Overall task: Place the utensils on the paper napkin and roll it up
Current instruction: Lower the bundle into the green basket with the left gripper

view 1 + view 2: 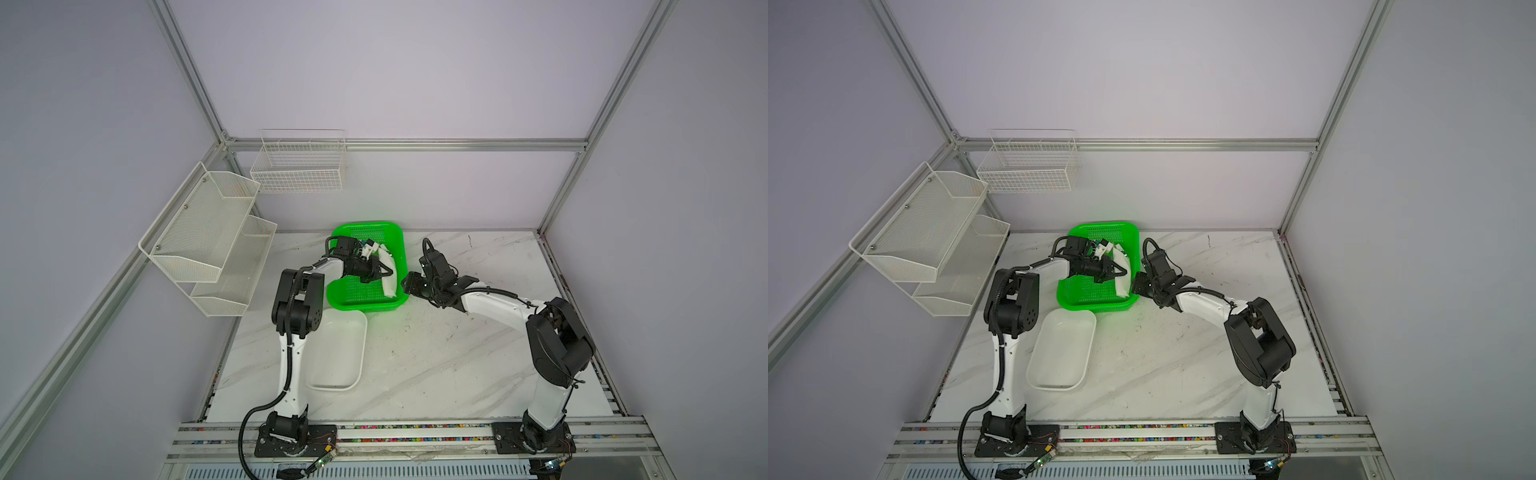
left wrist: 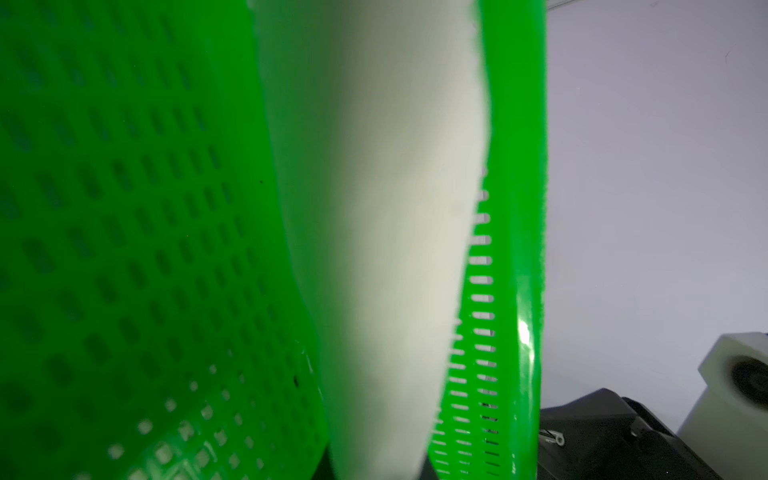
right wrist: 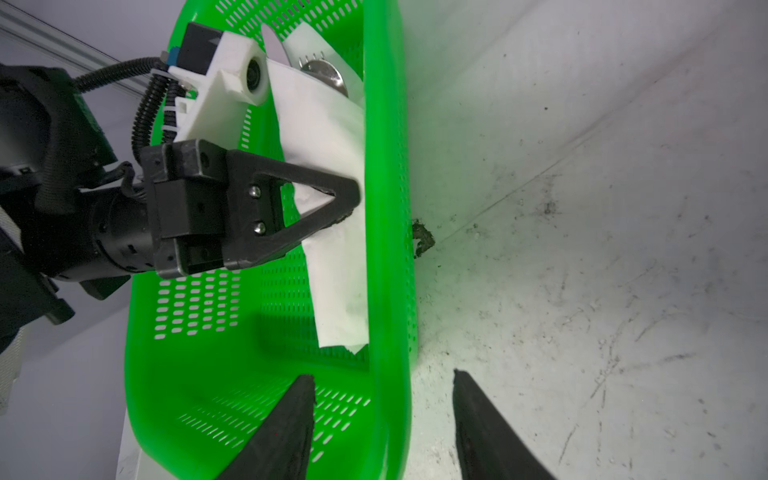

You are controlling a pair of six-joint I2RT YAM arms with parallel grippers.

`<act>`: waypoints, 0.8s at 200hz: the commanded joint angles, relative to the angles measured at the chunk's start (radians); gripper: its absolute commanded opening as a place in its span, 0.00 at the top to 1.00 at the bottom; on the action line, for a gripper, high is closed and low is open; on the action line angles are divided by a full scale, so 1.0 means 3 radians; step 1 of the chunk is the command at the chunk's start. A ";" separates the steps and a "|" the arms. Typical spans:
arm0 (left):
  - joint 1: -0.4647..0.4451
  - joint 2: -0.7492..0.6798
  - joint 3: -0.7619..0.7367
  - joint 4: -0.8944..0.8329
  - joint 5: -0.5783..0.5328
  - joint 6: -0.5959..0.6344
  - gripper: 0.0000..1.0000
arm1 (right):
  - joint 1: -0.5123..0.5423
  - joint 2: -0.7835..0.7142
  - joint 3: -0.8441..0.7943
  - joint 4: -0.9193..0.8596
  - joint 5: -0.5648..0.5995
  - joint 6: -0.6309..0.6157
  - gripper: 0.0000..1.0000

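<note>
We see the marble table (image 1: 457,353) spread under both arms. On the walls at its far left corner hang a two-tier mesh shelf (image 1: 199,249) and a wire basket (image 1: 299,166).

The white tray (image 1: 1059,353) lies on the table beside the left arm. Just beyond its far end sits the green basket (image 1: 361,305), near the middle of the table's back edge.

Inside the green basket we find the paper napkin (image 3: 328,137), rolled into a long white bundle that lies along the wall nearest the right arm; the left wrist view shows that same roll (image 2: 374,208) close up against the slotted wall. The utensils (image 3: 324,72) are wrapped in it: only a spoon bowl, a few fork tines and a knife blade peek out of the roll's far end.

The left gripper (image 3: 345,203) reaches into the basket and is clenched on the middle of the roll. The right gripper (image 3: 382,376) hangs at the basket's near corner with its jaws apart and nothing between them but the basket wall, one finger inside the basket and one over the table.
</note>
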 commanded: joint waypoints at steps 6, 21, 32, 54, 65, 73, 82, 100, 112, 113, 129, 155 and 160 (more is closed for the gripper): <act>-0.0036 0.0056 0.0403 -0.0055 0.0027 -0.0047 0.95 | 0.0013 -0.0135 -0.0044 0.0046 0.0021 -0.0033 0.44; -0.0043 0.0124 0.0449 -0.0056 0.0044 -0.0069 0.95 | 0.0013 -0.0134 -0.0053 0.0045 0.0025 -0.0027 0.44; -0.0052 0.0176 0.0488 -0.0052 0.0093 -0.0089 0.94 | 0.0013 -0.0133 -0.0051 0.0045 0.0021 -0.0025 0.44; -0.0063 0.0254 0.0539 -0.0071 0.0142 -0.0130 0.93 | 0.0014 -0.0131 -0.0059 0.0045 0.0017 -0.0023 0.44; -0.0062 0.0278 0.0549 -0.0118 0.0112 -0.0125 0.92 | 0.0013 -0.0133 -0.0060 0.0047 0.0014 -0.0020 0.44; -0.0059 0.0297 0.0558 -0.0166 0.0075 -0.0117 0.91 | 0.0013 -0.0136 -0.0061 0.0045 -0.0001 -0.0013 0.44; -0.0059 0.0315 0.0561 -0.0228 0.0018 -0.0121 0.88 | 0.0014 -0.0143 -0.0059 0.0046 -0.0018 -0.0015 0.45; -0.0066 0.0336 0.0559 -0.0326 -0.0104 -0.0125 0.77 | 0.0013 -0.0157 -0.0063 0.0046 -0.0027 -0.0008 0.44; -0.0066 0.0340 0.0569 -0.0450 -0.0201 -0.0092 0.75 | 0.0013 -0.0182 -0.0073 0.0046 -0.0027 -0.0003 0.44; -0.0065 0.0338 0.0570 -0.0460 -0.0211 -0.0083 0.75 | 0.0013 -0.0182 -0.0073 0.0046 -0.0027 -0.0003 0.44; -0.0064 0.0317 0.0587 -0.0633 -0.0391 -0.0002 0.66 | 0.0013 -0.0209 -0.0080 0.0045 -0.0025 -0.0001 0.45; -0.0064 0.0234 0.0597 -0.0831 -0.0701 0.0091 0.60 | 0.0014 -0.0238 -0.0095 0.0046 -0.0023 0.0001 0.44; -0.0064 0.0211 0.0592 -0.0845 -0.0742 0.0107 0.58 | 0.0013 -0.0243 -0.0095 0.0043 -0.0023 0.0002 0.44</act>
